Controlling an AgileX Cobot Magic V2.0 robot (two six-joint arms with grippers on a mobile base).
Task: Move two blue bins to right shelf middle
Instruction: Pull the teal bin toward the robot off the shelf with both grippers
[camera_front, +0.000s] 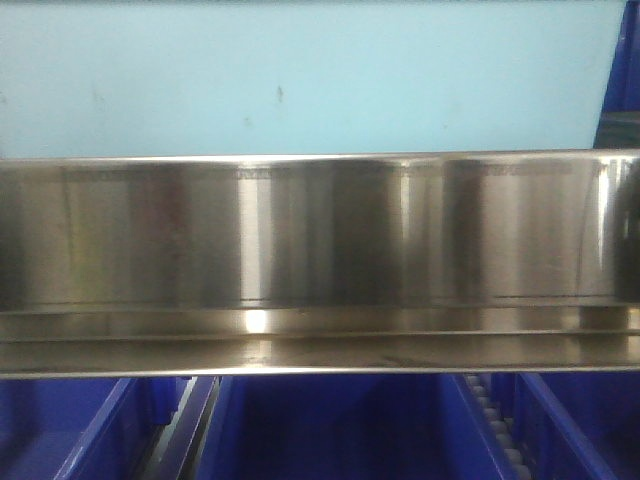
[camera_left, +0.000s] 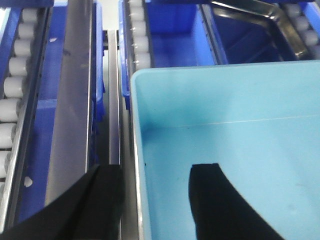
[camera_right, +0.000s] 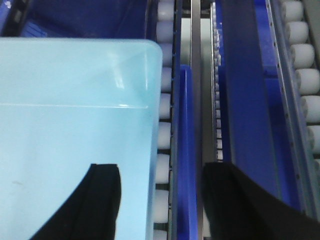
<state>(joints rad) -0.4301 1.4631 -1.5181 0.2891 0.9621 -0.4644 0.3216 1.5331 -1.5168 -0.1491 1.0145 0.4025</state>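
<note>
Left gripper (camera_left: 154, 172), jaws wide and unclamped, straddles the light-blue bin (camera_left: 225, 125) at its left wall. Right gripper (camera_right: 161, 172) likewise straddles the right wall

furniture: white rollers (camera_left: 14, 87) in track lanes | steel rail (camera_left: 114, 100) between lanes | dark-blue tubs (camera_front: 330, 430) below

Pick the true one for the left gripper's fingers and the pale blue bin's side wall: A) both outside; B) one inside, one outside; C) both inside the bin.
B: the left gripper straddles the wall of the pale blue bin, one finger over its floor, one beyond the rim.
</note>
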